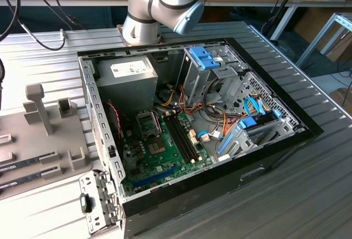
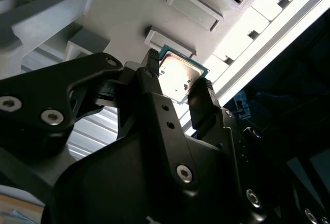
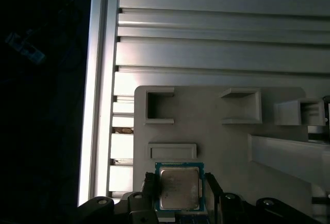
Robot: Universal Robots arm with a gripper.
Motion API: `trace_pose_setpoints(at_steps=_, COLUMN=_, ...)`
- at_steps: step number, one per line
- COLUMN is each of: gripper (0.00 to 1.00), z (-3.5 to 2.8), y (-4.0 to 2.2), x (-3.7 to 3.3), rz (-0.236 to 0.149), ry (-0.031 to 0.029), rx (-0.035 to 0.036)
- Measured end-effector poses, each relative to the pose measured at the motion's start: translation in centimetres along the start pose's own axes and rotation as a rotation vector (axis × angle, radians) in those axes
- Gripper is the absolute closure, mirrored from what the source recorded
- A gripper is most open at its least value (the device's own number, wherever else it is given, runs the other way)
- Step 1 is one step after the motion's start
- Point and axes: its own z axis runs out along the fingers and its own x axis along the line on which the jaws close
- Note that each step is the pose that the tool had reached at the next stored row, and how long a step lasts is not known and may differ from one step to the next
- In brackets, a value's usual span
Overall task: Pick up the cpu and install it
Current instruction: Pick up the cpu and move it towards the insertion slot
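Matte black end effector (image 2: 178,80) around flat, square, silver-topped cpu (image 2: 179,68)

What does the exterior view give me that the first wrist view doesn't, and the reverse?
Exterior view: the arm behind the open computer case, with the motherboard inside. First wrist view: the cpu gripped in the claw, with the grey fixture plate beneath. Both: the ribbed metal table and that fixture plate.

Worktop (image 1: 308,184): ribbed aluminium surface. Open computer case (image 1: 231,176) lies flat at centre. Grey fixture plate (image 1: 33,140) with moulded holders rests at exterior view's left, just beside case. Arm base (image 1: 140,30) stands behind case.
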Motion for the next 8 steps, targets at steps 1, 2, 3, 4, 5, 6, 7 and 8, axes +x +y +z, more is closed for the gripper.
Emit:
trace_pose_setpoints(at_steps=1, gripper=0.53, z=-0.04, y=0.0, x=0.0, rz=0.0, ry=-0.0001, rx=-0.0002)
trace_pose_setpoints(at_steps=2, gripper=0.53, z=-0.05, y=0.01, x=0.0, rz=0.0, ry=-0.0002, rx=-0.0003)
trace_pose_setpoints(at_steps=3, gripper=0.53, z=-0.07, y=0.01, x=0.0, rz=0.0, ry=-0.0001, rx=-0.0003)
trace_pose_setpoints(at_steps=4, gripper=0.53, z=-0.09, y=0.01, x=0.0, rz=0.0, ry=-0.0001, rx=-0.0003)
trace_pose_setpoints(at_steps=5, gripper=0.53, z=-0.11, y=0.01, x=0.0, rz=0.0, ry=-0.0001, rx=-0.0003)
trace_pose_setpoints(at_steps=6, gripper=0.53, z=-0.13, y=0.01, x=0.0, rz=0.0, ry=-0.0001, rx=-0.0003)
trace_pose_setpoints(at_steps=7, gripper=0.53, z=-0.15, y=0.02, x=0.0, rz=0.0, ry=-0.0001, rx=-0.0003)
trace_pose_setpoints(at_steps=8, gripper=0.53, z=-0.19, y=0.02, x=0.0, rz=0.0, ry=0.0, rx=-0.0002)
